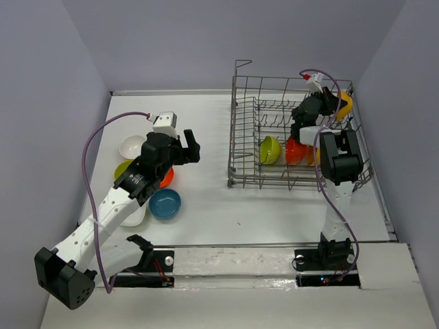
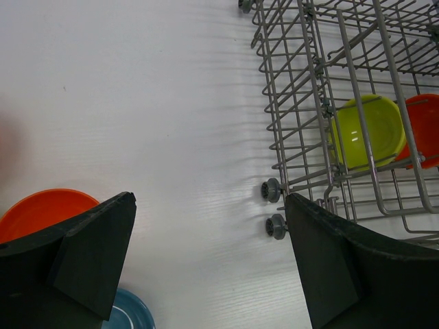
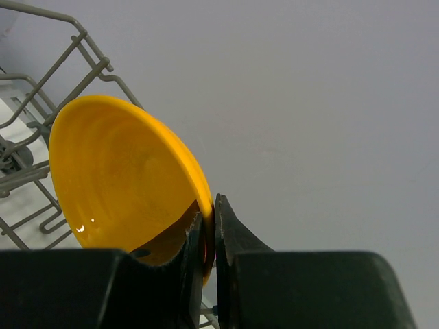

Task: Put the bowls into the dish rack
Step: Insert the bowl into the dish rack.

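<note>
Yellow-orange glossy bowl [image 3: 116, 178] next; three racked, several waiting.
My right hand [image 3: 209, 219] pinches its rim over the grey wire dish rack's [image 1: 241, 137] far right; lime green bowl [image 1: 270, 149], red-orange bowl [image 1: 295, 151] and another yellow-orange bowl sit inside; my open left hand [image 2: 209, 202] hovers by the blue bowl [image 1: 165, 203], left.

No text can be read in any of the three views. The dish rack [image 1: 244, 123], the orange-yellow bowl [image 3: 123, 178] at the rack's far right corner, and the bowls [image 1: 165, 203] on the desk [image 1: 212, 137] left of the rack show no legible letters, numbers, brands or signs.
</note>
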{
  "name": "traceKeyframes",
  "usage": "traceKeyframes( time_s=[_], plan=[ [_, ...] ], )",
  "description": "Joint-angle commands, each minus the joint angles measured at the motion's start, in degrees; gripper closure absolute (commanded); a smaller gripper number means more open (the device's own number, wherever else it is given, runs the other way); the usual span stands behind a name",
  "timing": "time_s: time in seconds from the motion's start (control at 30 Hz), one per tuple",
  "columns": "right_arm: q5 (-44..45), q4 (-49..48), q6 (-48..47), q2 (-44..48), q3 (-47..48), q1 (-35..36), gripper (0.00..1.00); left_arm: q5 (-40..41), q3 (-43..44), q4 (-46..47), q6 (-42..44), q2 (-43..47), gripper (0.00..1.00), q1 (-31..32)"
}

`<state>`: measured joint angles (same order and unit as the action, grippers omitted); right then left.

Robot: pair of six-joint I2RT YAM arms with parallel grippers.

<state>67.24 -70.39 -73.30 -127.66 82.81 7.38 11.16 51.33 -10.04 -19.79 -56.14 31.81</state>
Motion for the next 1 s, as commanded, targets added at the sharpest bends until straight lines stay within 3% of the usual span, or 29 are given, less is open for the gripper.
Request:
traceKeyframes(
  time_s=[0.0,0.07,0.27,0.6,0.97],
  plan=[
    [-0.62,-3.35,3.6,-1.89,2.18,1.85,0.86,0.44,-0.44,2.22,0.63,-0.11,0.01,0.36],
    [-0.36,-3.26,3.69,-2.33,2.62,1.85,0.79,0.44,-0.44,2.22,0.54,-0.11,0.01,0.36],
    [-0.01,-2.74,4.21,-2.69,3.15,1.85,0.77,0.53,-0.35,2.13,0.54,-0.29,0.01,0.36],
    [0.52,-0.72,5.09,-2.78,4.03,1.85,0.62,0.44,-0.35,2.13,0.54,-0.37,0.01,0.36],
    [1.05,8.86,11.86,-2.07,4.47,1.85,0.53,0.53,-0.35,2.13,0.54,-0.37,0.01,0.36]
  ],
)
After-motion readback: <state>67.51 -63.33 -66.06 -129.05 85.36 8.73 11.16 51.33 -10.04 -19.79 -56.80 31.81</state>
